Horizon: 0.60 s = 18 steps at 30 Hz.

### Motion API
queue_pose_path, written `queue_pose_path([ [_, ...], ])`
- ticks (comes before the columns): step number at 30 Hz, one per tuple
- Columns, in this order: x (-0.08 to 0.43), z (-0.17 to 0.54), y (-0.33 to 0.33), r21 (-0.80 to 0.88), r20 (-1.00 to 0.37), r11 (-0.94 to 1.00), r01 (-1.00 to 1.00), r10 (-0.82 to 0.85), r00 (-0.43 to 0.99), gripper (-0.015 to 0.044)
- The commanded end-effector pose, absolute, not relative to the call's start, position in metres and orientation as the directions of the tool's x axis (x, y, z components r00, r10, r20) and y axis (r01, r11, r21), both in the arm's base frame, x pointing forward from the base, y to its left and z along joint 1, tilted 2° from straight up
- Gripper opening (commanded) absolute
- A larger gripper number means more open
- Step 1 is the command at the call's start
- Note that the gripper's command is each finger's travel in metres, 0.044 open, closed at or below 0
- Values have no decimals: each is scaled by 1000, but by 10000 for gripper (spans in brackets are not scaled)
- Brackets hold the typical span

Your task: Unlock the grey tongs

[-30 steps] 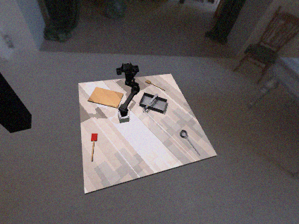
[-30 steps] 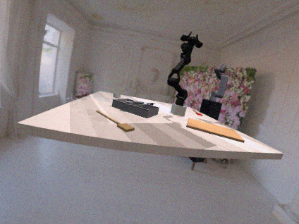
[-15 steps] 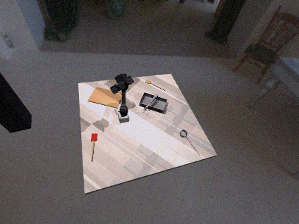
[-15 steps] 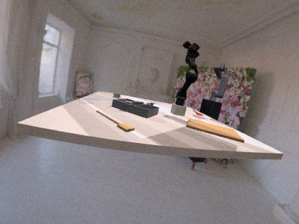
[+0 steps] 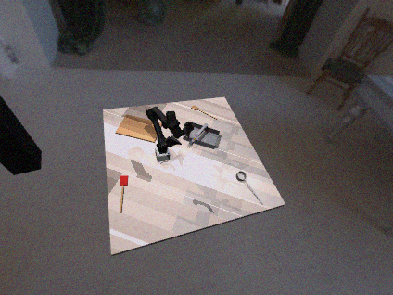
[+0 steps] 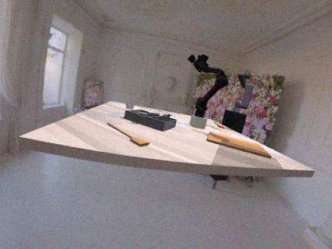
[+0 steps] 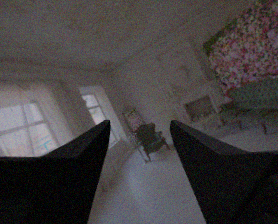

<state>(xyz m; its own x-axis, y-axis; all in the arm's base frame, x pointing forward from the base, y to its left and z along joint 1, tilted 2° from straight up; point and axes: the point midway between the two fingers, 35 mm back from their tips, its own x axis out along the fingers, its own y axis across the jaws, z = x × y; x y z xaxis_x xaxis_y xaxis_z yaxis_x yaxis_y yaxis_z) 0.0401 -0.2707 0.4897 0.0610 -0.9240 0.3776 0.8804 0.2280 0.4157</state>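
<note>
The grey tongs lie across the dark roasting tin. Their tips and hinge are too small to tell apart. The wooden board lies flat on the table, on the other side of the arm from the tin in the top view. My gripper is partly open and empty, with only the room seen between its fingers. In the exterior view it is high above the table, clear of the tongs and pointing sideways.
A wooden spatula lies beyond the tin in the top view. A red-headed spatula and a long-handled round strainer or ladle lie elsewhere on the table. The arm's base block stands between board and tin.
</note>
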Motion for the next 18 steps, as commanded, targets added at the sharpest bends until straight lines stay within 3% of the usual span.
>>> queue_pose_path([
  [1,79,467,-287,378,283,271,885,-944,169,260],
  [9,168,412,-293,367,74,387,846,-919,388,260],
  [18,281,324,-255,198,-238,560,804,-768,594,260],
])
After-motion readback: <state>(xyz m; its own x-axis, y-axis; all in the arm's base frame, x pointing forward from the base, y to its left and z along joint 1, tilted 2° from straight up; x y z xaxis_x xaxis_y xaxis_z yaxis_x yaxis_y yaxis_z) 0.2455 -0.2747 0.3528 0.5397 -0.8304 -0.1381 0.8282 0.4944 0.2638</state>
